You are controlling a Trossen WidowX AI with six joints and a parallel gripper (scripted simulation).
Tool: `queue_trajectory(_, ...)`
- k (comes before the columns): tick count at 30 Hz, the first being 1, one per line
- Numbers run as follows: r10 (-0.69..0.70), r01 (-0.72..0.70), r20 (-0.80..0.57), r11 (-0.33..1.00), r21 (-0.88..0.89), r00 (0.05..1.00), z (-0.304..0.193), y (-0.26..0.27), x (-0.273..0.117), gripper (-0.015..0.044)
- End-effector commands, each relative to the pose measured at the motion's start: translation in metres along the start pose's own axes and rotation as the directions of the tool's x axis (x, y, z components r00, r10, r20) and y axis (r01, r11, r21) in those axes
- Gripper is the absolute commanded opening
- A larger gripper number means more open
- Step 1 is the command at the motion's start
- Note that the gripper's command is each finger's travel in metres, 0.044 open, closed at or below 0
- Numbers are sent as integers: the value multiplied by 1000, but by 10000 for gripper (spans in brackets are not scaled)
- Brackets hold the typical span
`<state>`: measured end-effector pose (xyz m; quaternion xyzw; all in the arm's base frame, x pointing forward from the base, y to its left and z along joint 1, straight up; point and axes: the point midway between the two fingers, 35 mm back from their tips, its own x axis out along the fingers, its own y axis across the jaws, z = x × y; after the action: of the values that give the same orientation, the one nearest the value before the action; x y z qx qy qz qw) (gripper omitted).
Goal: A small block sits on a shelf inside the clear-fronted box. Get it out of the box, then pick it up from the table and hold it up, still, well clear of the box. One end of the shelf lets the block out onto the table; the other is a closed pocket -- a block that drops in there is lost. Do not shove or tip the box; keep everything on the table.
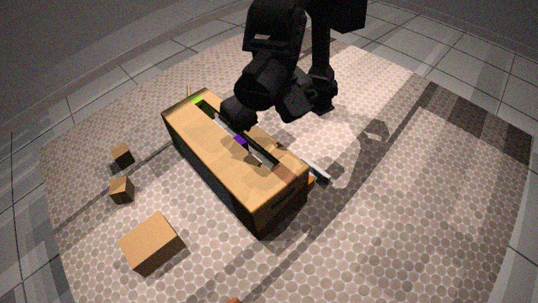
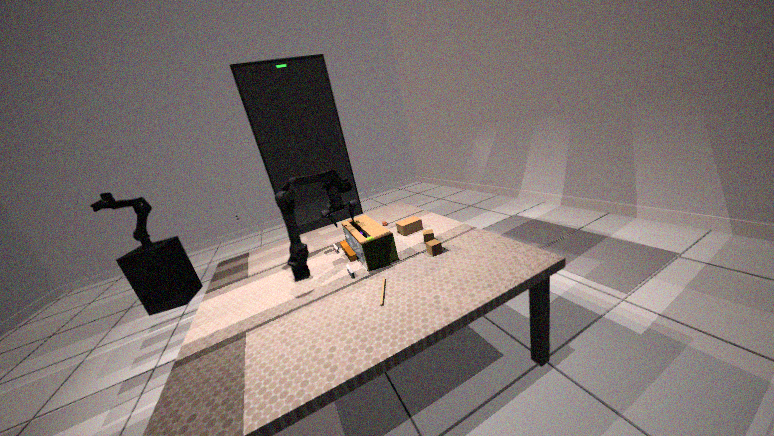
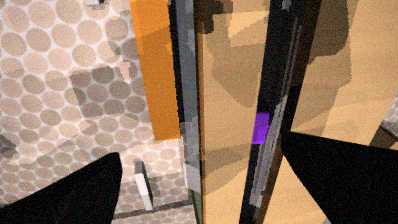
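The wooden box (image 1: 214, 144) (image 2: 385, 254) (image 3: 225, 165) stands upright, with a long slot in its top. A purple block (image 1: 240, 139) (image 3: 260, 128) shows through the slot, near the middle of its length. The slot has a green patch (image 1: 196, 99) at one end and a reddish patch (image 1: 283, 174) at the other. My gripper (image 1: 269, 124) (image 2: 344, 222) (image 3: 203, 151) is open and empty. One finger is at the slot beside the block; its depth is unclear. The other is out past the clear front. The shelf's slope and the pocket are hidden.
An orange slab (image 1: 311, 179) (image 2: 348, 250) (image 3: 157, 75) lies along the clear front. Pale bars (image 1: 320, 171) (image 2: 350, 270) (image 3: 144, 187) lie near it. Wooden blocks (image 1: 121, 189) (image 1: 152, 244) (image 2: 408, 225) stand behind the box. A thin stick (image 1: 188, 89) (image 2: 383, 292) lies beyond the green end.
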<state>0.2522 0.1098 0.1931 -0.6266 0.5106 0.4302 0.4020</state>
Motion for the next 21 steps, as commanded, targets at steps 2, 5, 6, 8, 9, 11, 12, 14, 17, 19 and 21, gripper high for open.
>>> queue_trajectory(2, 6, -6, -7, 1000, 3, 1000, 3, 0, 8, 400)
queue_trajectory(5, 8, -8, -7, 1000, 2, 1000, 5, 0, 13, 400)
queue_trajectory(6, 9, -9, -8, 1000, 2, 1000, 5, -1, 14, 400)
queue_trajectory(8, 10, -10, -8, 1000, 1, 1000, 6, -1, 18, 400)
queue_trajectory(9, 11, -11, -9, 1000, 1, 1000, 7, -1, 19, 400)
queue_trajectory(11, 12, -12, -9, 1000, 1, 1000, 8, -1, 22, 400)
queue_trajectory(12, 13, -13, -10, 1000, 1, 1000, 9, -1, 24, 400)
queue_trajectory(14, 15, -15, -10, 1000, 0, 1000, 10, -1, 27, 400)
queue_trajectory(17, 17, -17, -11, 1000, 0, 1000, 11, -1, 32, 400)
queue_trajectory(19, 19, -19, -12, 1000, -1, 1000, 12, -1, 35, 400)
queue_trajectory(21, 20, -20, -12, 1000, -1, 1000, 13, -1, 38, 400)
